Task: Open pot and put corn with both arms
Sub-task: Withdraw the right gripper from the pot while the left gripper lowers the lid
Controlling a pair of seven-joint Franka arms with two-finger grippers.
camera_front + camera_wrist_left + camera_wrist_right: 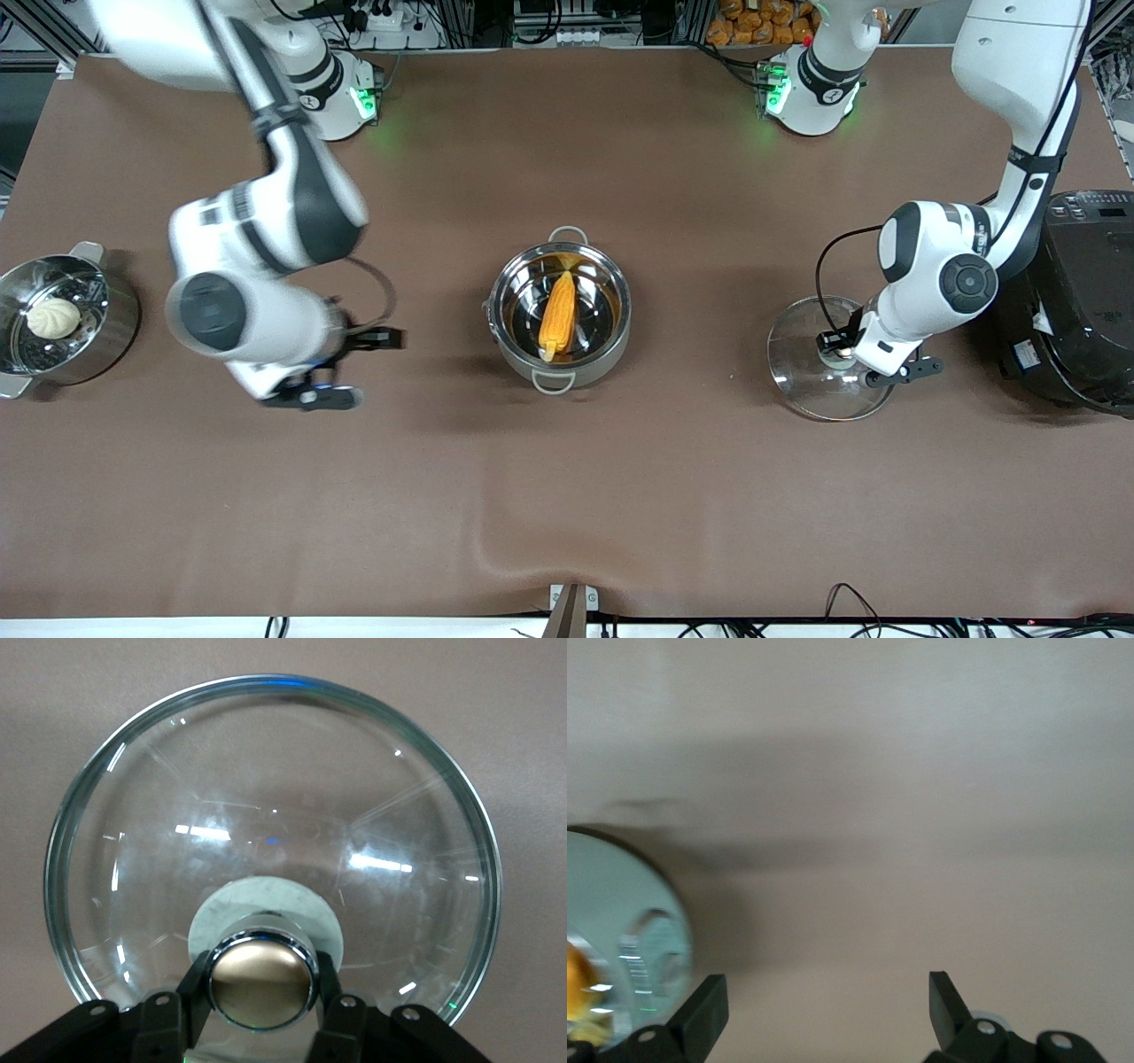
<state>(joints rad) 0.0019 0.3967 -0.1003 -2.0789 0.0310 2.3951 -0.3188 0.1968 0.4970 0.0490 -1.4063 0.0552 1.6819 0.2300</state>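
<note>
The steel pot stands uncovered at the table's middle, and the yellow-orange corn lies inside it. The glass lid is down at the table toward the left arm's end. My left gripper is shut on the lid's tan knob, a finger on each side; the lid fills the left wrist view. My right gripper is open and empty above the bare table, between the steamer pot and the pot. In the right wrist view its fingers are wide apart, and the pot with the corn shows at the edge.
A steel steamer pot with a white bun stands at the right arm's end. A large black electric cooker stands at the left arm's end, close beside the lid. The brown cloth has a wrinkle near the front edge.
</note>
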